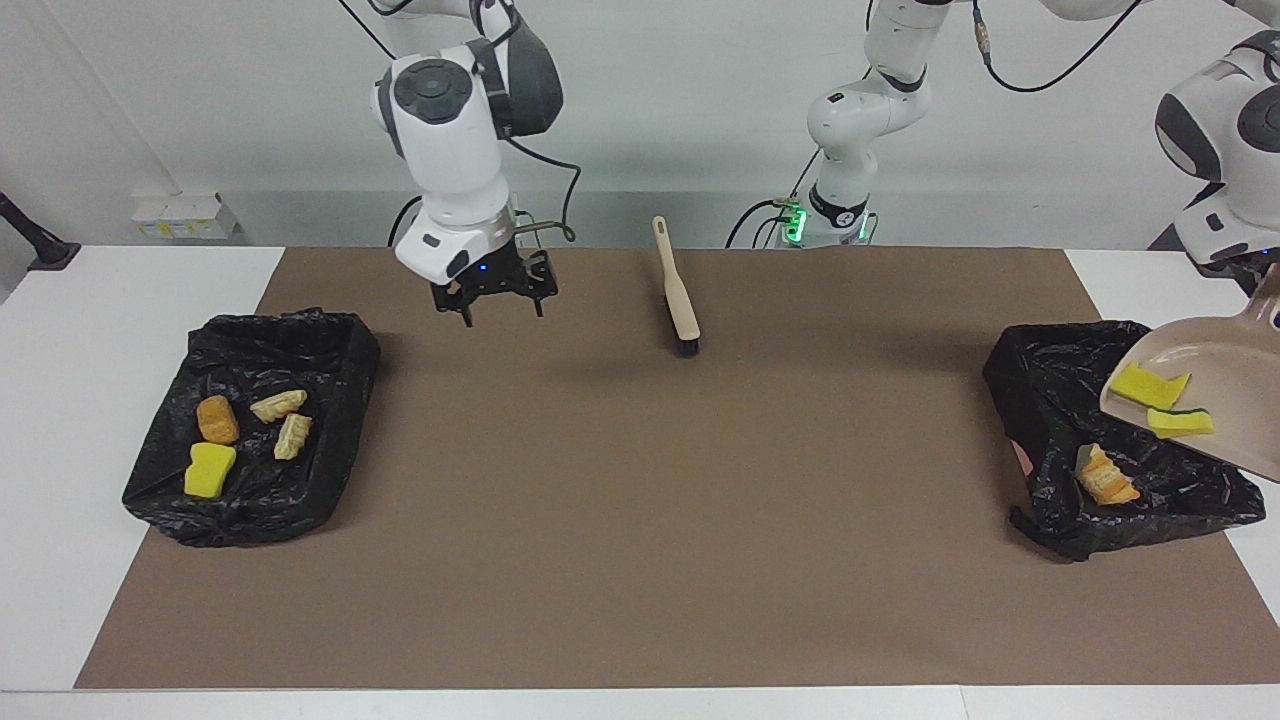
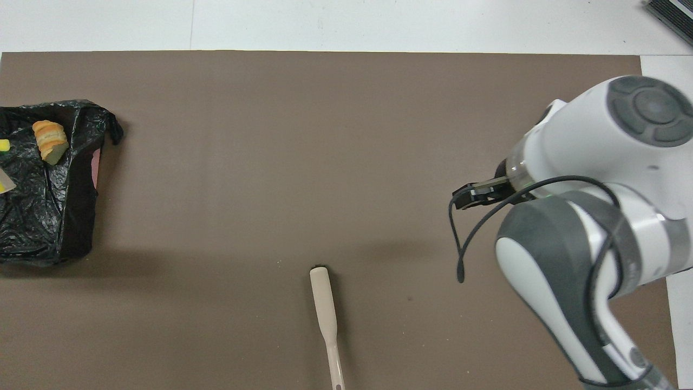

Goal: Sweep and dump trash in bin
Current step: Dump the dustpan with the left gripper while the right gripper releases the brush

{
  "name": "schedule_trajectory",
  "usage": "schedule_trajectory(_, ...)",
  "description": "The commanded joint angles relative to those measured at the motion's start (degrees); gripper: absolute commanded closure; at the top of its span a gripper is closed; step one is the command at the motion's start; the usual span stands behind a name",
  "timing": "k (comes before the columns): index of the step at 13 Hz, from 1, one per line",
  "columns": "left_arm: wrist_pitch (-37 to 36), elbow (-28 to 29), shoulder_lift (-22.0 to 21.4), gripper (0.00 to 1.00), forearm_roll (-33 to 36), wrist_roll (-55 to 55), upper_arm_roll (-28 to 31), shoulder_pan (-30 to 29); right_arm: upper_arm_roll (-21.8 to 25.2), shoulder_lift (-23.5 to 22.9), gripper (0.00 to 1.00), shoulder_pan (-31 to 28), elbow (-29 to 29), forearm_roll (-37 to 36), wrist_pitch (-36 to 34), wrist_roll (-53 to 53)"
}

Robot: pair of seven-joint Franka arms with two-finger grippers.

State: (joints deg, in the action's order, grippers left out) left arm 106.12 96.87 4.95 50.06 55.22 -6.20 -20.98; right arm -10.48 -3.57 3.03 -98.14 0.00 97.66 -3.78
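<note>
My left gripper (image 1: 1262,268), at the view's edge, is shut on the handle of the beige dustpan (image 1: 1215,375). The pan hangs tilted over the black-lined bin (image 1: 1050,400) at the left arm's end. Two yellow trash chunks (image 1: 1150,385) lie in the pan. An orange crusty lump (image 1: 1105,478) (image 2: 50,142) lies in that bin (image 2: 48,216). The beige brush (image 1: 678,290) (image 2: 324,303) lies on the brown mat. My right gripper (image 1: 492,300) hangs open and empty over the mat, beside the bin (image 1: 260,500) at the right arm's end.
That second black-lined bin holds an orange lump (image 1: 217,418), two tan pieces (image 1: 285,420) and a yellow chunk (image 1: 209,470). In the overhead view the right arm (image 2: 595,216) covers this bin. The brown mat (image 1: 640,500) spans the table's middle.
</note>
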Motion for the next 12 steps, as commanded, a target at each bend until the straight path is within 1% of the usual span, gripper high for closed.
schedule_trajectory(1, -4.58, -0.45, 0.06, 1.00, 7.92, 1.38, 0.58, 4.09, 1.77, 0.22, 0.00, -2.85, 4.18, -1.93, -4.84, 3.34)
schedule_trajectory(2, -6.61, -0.54, -0.03, 1.00, 8.21, 1.12, 0.58, 6.19, 3.61, 1.36, 0.00, -3.73, 4.27, -1.94, -5.03, 5.26)
schedule_trajectory(3, -7.06, -0.80, 0.14, 1.00, 9.43, 1.38, 0.58, 7.08, 5.10, 2.50, 0.00, -4.52, 4.27, -1.85, -5.29, 7.02)
schedule_trajectory(4, -7.33, -0.80, 0.15, 1.00, 11.70, 1.55, 0.58, 8.66, 6.16, 2.77, 0.00, -5.14, 4.36, -1.93, -5.99, 7.38)
schedule_trajectory(6, -11.44, -0.37, 0.06, 1.00, 14.09, 1.20, 0.58, 13.31, 8.62, 4.17, 0.00, -5.23, 4.45, -1.76, -7.74, 7.56)
schedule_trajectory(7, -11.72, -0.28, 0.23, 1.00, 16.53, 1.20, 0.49, 14.12, 9.68, 4.70, 0.00, -5.23, 4.45, -0.72, -9.40, 7.56)
schedule_trajectory(8, -12.16, 0.07, 0.41, 1.00, 17.26, 0.94, 0.49, 15.52, 10.30, 5.23, 0.00, -5.23, 5.41, -0.79, -11.07, 7.30)
schedule_trajectory(9, -11.99, -0.53, 0.93, 1.00, 17.52, 0.76, 0.58, 16.57, 10.31, 5.32, 0.00, -5.14, 7.16, -0.36, -11.09, 6.69)
schedule_trajectory(10, -12.16, -2.11, 2.68, 1.00, 20.40, 0.94, 0.67, 16.85, 10.13, 6.63, 0.00, -5.05, 5.96, -0.61, -10.57, 6.77)
schedule_trajectory(11, -12.17, -3.69, 3.04, 1.00, 22.69, 0.94, 0.49, 17.11, 10.04, 7.17, 0.00, -4.79, 4.99, -0.53, -10.48, 7.21)
schedule_trajectory(12, -11.99, -3.01, 2.87, 1.00, 22.10, 0.68, 0.49, 18.33, 9.95, 7.26, 0.00, -4.53, 4.98, -0.44, -10.65, 7.30)
